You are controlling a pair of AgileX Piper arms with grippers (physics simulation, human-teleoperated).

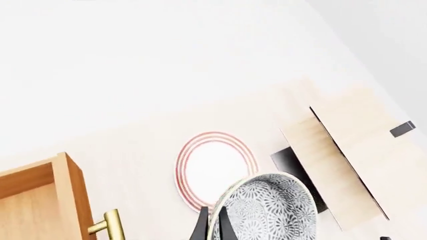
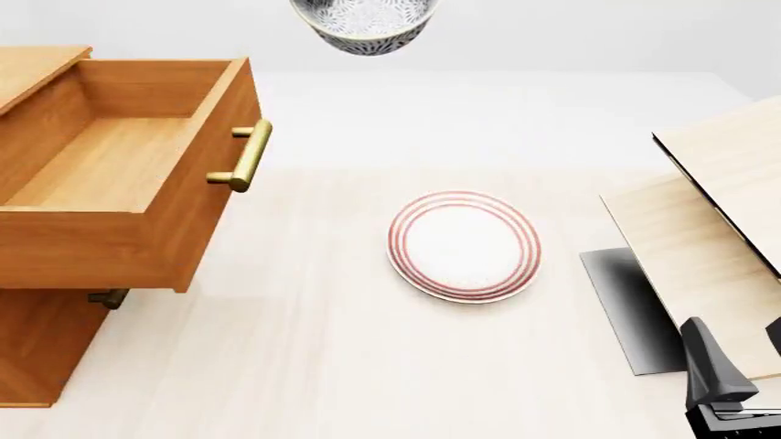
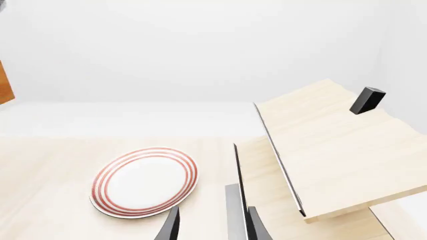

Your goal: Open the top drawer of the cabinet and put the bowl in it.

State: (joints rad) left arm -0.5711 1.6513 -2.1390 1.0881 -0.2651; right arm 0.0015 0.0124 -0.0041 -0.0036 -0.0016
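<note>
High over table, bowl [image 2: 362,25] white, dense blue-grey speckle

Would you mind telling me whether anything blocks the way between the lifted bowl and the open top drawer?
Nothing visible does. The bowl hangs high in the left gripper, above the table. The top drawer stands pulled out to its left with a bare interior. The plate lies flat below, off that path.

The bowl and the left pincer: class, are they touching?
Touching. The left wrist view shows the left pincer with its fingers closed either side of the rim of the bowl.
</note>
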